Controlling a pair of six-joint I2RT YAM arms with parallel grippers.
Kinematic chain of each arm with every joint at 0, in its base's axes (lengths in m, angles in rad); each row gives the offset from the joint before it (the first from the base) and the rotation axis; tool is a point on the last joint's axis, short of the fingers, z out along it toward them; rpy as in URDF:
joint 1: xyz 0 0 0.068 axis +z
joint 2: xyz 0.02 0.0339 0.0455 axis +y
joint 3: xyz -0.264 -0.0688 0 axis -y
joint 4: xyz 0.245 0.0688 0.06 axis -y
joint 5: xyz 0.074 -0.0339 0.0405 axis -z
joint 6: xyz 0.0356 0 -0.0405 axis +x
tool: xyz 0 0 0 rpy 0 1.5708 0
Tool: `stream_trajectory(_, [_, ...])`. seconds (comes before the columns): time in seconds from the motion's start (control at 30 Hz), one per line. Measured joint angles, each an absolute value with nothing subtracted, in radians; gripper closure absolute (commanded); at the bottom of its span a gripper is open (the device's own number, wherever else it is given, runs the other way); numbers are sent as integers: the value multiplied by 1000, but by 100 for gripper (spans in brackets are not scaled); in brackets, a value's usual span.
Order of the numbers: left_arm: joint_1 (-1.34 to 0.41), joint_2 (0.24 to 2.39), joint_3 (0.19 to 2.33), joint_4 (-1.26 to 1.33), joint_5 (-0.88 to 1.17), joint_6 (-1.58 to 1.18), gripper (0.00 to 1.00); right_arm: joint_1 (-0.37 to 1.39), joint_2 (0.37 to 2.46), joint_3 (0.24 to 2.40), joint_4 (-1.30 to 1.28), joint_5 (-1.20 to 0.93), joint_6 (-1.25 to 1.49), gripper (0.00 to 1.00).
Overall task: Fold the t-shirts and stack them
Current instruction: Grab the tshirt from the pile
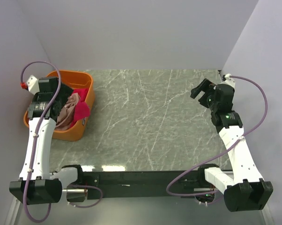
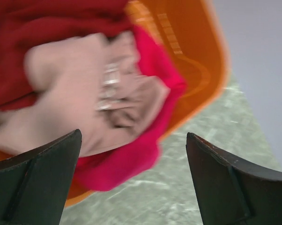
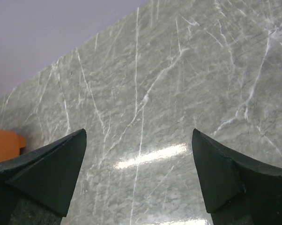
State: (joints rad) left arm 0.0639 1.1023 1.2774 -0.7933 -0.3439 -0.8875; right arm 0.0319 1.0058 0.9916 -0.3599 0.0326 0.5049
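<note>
Soft, light cloth: t-shirts [image 1: 71, 110] lie crumpled in orange tub [image 1: 61, 134] at table's [image 1: 155, 117] 9 o'clock. Left gripper [image 2: 133, 136] hovers above them, jaws apart. Right gripper [image 3: 138, 133], at 3 o'clock, is likewise spread and empty. Recommend pinching pink tee's [image 2: 70, 93] raised fold; it will likely sag and drag its neighbours.

White arm links [image 1: 35, 145], black joints [image 1: 230, 119], looping purple cables [image 1: 40, 62] — small green lights [image 1: 210, 99], black wedge-shaped pincer fingers [image 2: 38, 183]

Pink tee [image 2: 70, 89], magenta tee [image 2: 127, 164], red tee [image 2: 47, 23], orange tub [image 2: 188, 51].

Overhead: looking down on whole table [image 1: 145, 117]. Left wrist: peering closely into orange tub [image 2: 192, 61]. Right wrist: glimpsing it far left of right gripper [image 3: 138, 133].
</note>
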Motion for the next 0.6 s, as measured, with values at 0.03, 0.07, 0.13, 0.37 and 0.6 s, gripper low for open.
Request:
stream_trajectory(0.03, [64, 1100, 1277, -834, -369, -902, 1, 32, 999, 986, -359, 32, 505, 1])
stream_trajectory(0.07, [64, 1097, 1277, -871, -393, -912, 1, 32, 989, 977, -352, 30, 505, 1])
stream_trajectory(0.13, [64, 1092, 1277, -937, -438, -933, 1, 32, 969, 959, -339, 22, 505, 1])
stream_trajectory(0.37, [64, 1068, 1277, -1069, -546, -989, 1, 32, 932, 924, -295, -28, 500, 1])
stream_trajectory(0.6, [65, 1106, 1236, -1059, -573, -1000, 6, 32, 938, 923, -284, -43, 495, 1])
